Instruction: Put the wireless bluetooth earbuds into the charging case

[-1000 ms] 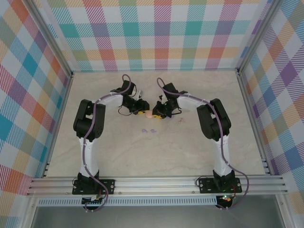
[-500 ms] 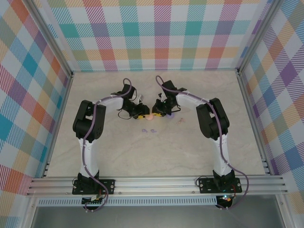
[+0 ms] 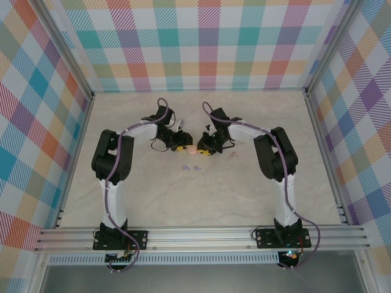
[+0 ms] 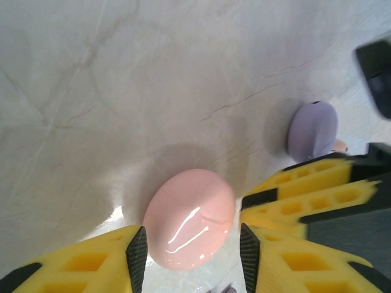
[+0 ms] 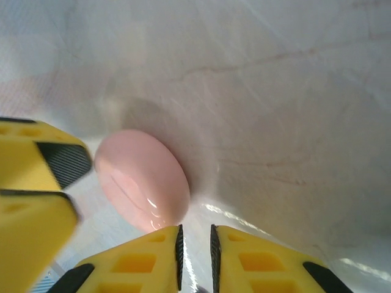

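Two tiny lilac earbuds (image 3: 185, 166) (image 3: 197, 166) lie side by side on the table, just in front of both grippers. The purple round charging case (image 4: 313, 129) lies closed on the table beyond the right gripper's yellow fingers (image 4: 305, 195). My left gripper (image 3: 182, 143) (image 4: 192, 235) is open. Its pads stand on either side of a salmon-pink disc (image 3: 191, 148) (image 4: 189, 218) with a thin gap on each side. My right gripper (image 3: 204, 147) (image 5: 195, 227) is slightly open with nothing between its pads. It sits right beside the pink disc (image 5: 142, 178).
A tiny speck (image 3: 232, 155) lies right of the right gripper. A small pinkish bit (image 4: 338, 145) lies against the purple case. The checked walls (image 3: 208, 43) stand well back, and bare tabletop (image 3: 201, 201) stretches toward the arm bases.
The left jaws have widened a little around the pink disc. The right gripper nudged toward the disc and back. The earbuds have not moved.
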`<action>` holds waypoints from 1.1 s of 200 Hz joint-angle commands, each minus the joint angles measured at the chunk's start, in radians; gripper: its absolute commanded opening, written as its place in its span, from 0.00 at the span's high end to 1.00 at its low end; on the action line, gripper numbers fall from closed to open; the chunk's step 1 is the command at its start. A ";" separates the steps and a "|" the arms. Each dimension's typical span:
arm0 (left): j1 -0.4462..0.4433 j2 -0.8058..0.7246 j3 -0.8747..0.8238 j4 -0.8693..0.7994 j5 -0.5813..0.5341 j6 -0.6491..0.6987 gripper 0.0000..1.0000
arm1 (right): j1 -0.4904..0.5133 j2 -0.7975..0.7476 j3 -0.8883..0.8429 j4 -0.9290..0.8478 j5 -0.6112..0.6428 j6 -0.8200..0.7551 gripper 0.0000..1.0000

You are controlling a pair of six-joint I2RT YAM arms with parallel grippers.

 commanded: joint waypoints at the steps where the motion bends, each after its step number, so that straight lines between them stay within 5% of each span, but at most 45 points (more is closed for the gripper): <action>1: 0.011 0.032 0.074 -0.037 0.041 0.043 0.54 | 0.017 -0.042 -0.026 0.042 -0.037 0.029 0.80; 67: 0.015 0.091 0.113 -0.061 0.055 0.058 0.54 | 0.028 -0.022 -0.011 0.028 -0.009 0.032 0.81; 220: 0.016 -0.071 -0.093 0.012 0.031 0.013 0.52 | 0.029 0.010 0.085 -0.064 0.064 0.003 0.82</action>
